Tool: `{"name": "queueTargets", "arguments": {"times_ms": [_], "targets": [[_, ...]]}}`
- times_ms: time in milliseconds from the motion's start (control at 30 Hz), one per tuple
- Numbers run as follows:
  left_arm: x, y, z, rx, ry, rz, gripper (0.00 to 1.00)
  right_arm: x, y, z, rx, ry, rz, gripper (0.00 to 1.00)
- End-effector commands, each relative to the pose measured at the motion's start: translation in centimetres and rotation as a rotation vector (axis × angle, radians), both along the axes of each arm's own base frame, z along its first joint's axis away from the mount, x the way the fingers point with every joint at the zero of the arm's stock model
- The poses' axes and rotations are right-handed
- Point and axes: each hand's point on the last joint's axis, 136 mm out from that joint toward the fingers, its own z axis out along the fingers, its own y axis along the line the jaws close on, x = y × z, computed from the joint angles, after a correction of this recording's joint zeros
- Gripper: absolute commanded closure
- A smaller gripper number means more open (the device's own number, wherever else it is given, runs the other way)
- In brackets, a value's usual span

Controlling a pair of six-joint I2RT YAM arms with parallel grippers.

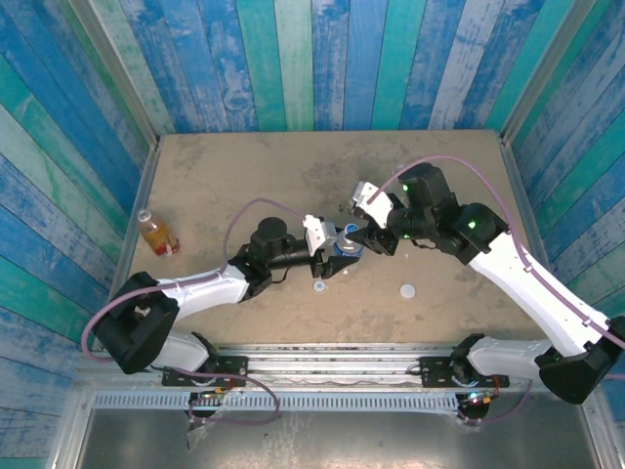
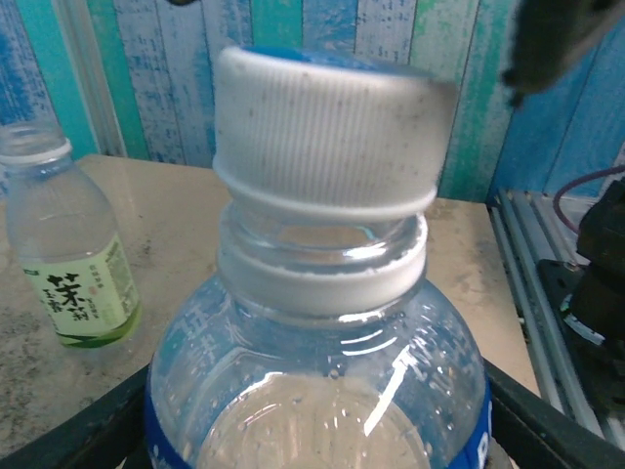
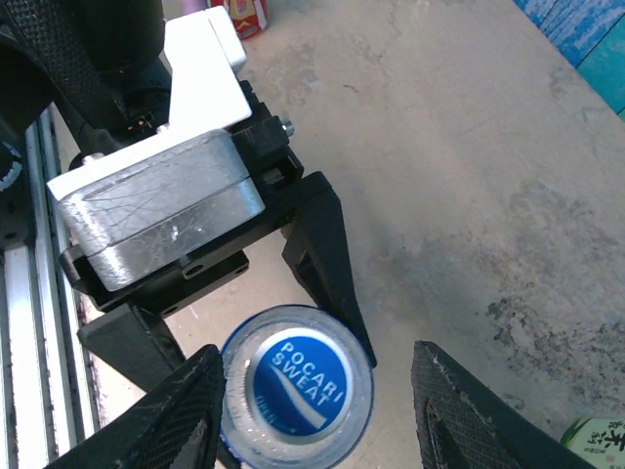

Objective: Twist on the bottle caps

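The blue-label bottle stands upright, with my left gripper shut on its body from both sides. A blue-topped cap with a white ribbed side sits on the bottle's neck, slightly tilted. My right gripper hovers over this cap, open. One of its fingers is close beside the bottle and the other stands well clear. The pale yellow-green bottle stands uncapped nearby. The orange bottle stands at the table's left edge. Two white caps lie on the table.
Both arms meet over the middle of the tan table. Blue plank walls close in the back and sides. A metal rail runs along the near edge.
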Motion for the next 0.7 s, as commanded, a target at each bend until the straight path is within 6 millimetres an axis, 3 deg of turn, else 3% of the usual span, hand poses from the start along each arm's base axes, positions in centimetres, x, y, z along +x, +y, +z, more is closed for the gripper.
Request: {"name": "queueTargets", "arguments": {"times_ms": [0,467,667], "targets": [[-1.2,0.2,1.5,-0.025,-0.037,-0.049,0.3,-0.3,0.1,0.4,-0.004,-0.012,0.038,0.5],[-1.1,0.4,1.8,-0.029,-0.046,-0.037,0.3,-0.5,0.6,-1.1,-0.019,0.047,0.065,0.57],[-1.1,0.4,1.7,-0.027,-0.048,-0.035,0.3,-0.6,0.6,-1.1,-0.012,0.06,0.067,0.65]]}}
